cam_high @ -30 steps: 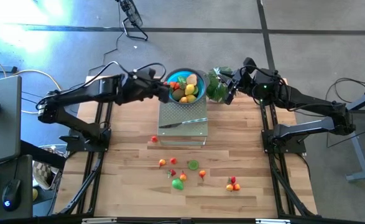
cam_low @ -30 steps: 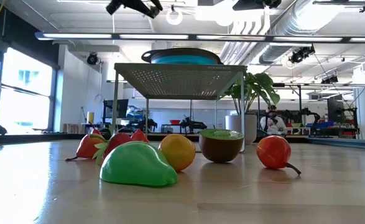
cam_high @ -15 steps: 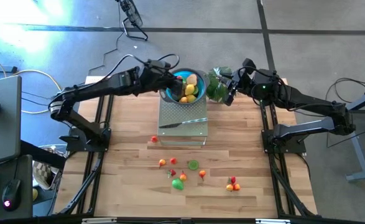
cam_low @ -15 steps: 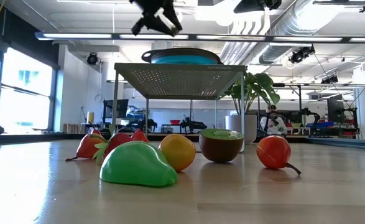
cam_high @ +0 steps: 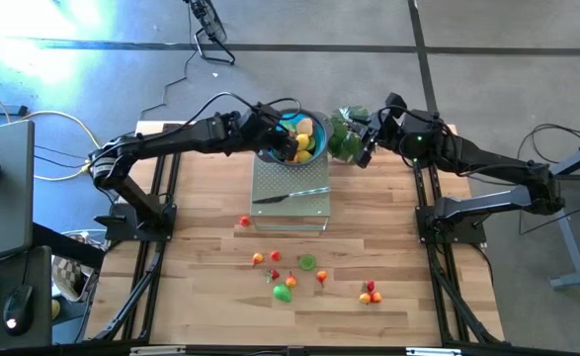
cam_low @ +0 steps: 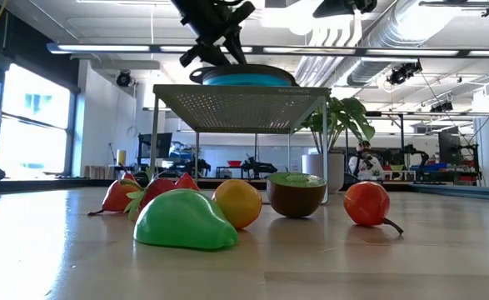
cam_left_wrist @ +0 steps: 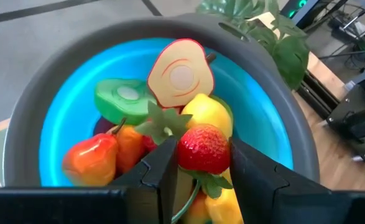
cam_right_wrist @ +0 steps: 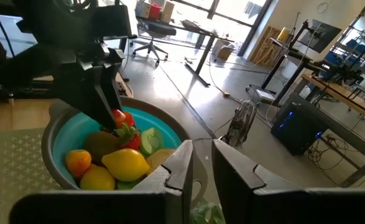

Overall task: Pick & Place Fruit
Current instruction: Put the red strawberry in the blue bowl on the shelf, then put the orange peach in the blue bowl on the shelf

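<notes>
A blue bowl point(cam_high: 311, 123) with a grey rim point(cam_left_wrist: 58, 68) stands on a perforated stand point(cam_high: 290, 210) at the table's far middle. It holds several toy fruits. My left gripper point(cam_left_wrist: 202, 152) reaches into the bowl, shut on a red strawberry point(cam_left_wrist: 204, 148). The gripper point(cam_high: 282, 138) comes in from the table's left. My right gripper point(cam_high: 365, 150) waits shut beside the bowl's right, at the leafy plant point(cam_high: 343, 136), with nothing between its fingers point(cam_right_wrist: 182, 165). More fruit point(cam_high: 284, 291) lies on the table's near half. My left gripper pinches the strawberry's red body point(cam_left_wrist: 194, 155) between its two fingers, one on each side. The fingers slant down from the table's left. The strawberry is down among the fruit in the bowl, its green leaves point(cam_right_wrist: 127, 131) hanging below.
A slim silver knife point(cam_high: 291, 195) lies on the stand in front of the bowl. A green pear point(cam_low: 184, 221), an orange point(cam_low: 240, 202), a kiwi half point(cam_low: 296, 193) and red fruits point(cam_low: 366, 202) lie scattered near the front edge. A person point(cam_low: 362, 160) sits far behind.
My left gripper has carried the strawberry toward the table's right and down, from the bowl's left rim to its inside, staying shut on it. The right arm has kept still.
</notes>
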### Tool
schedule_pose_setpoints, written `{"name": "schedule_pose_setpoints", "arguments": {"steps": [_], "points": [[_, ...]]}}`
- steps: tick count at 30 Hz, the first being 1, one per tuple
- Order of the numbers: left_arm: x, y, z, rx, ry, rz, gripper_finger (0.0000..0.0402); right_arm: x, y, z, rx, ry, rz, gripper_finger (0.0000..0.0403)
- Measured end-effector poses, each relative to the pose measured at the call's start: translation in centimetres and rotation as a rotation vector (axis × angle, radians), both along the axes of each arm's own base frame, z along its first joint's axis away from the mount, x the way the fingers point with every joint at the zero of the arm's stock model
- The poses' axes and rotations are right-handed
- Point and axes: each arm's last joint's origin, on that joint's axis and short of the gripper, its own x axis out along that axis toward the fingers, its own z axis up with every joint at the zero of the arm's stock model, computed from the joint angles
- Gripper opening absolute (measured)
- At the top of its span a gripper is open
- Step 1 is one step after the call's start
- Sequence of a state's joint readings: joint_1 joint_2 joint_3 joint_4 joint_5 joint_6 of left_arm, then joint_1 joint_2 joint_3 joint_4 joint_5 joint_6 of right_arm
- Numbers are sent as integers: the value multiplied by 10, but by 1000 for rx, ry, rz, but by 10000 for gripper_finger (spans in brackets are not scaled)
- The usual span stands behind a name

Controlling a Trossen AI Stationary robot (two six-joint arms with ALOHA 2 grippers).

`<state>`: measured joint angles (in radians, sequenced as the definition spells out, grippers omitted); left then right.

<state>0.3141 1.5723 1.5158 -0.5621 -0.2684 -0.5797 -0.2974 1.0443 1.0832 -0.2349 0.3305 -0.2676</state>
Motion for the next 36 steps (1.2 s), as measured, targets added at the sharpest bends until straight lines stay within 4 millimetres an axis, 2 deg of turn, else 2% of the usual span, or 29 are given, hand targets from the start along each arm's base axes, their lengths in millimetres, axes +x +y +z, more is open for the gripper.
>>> {"name": "schedule_pose_setpoints", "arguments": {"steps": [3, 13, 17, 22, 31, 36], "points": [[0, 0, 0, -1, 2, 0, 134, 3, -1, -3, 5, 14, 0, 52], [-1, 0, -2, -7, 21, 1, 223, 17, -5, -14, 17, 66, -3, 52], [-7, -2, 5, -11, 24, 0, 235, 18, -6, -13, -10, 71, -1, 52], [-25, -9, 22, -34, 80, -6, 236, 19, -6, -8, -66, 43, 7, 52], [-48, -44, 39, -55, 105, -93, 237, 19, -6, -4, -99, 24, 10, 52], [-49, -71, 45, -33, 63, -63, 237, 19, -6, -4, -100, 19, 10, 52]]}}
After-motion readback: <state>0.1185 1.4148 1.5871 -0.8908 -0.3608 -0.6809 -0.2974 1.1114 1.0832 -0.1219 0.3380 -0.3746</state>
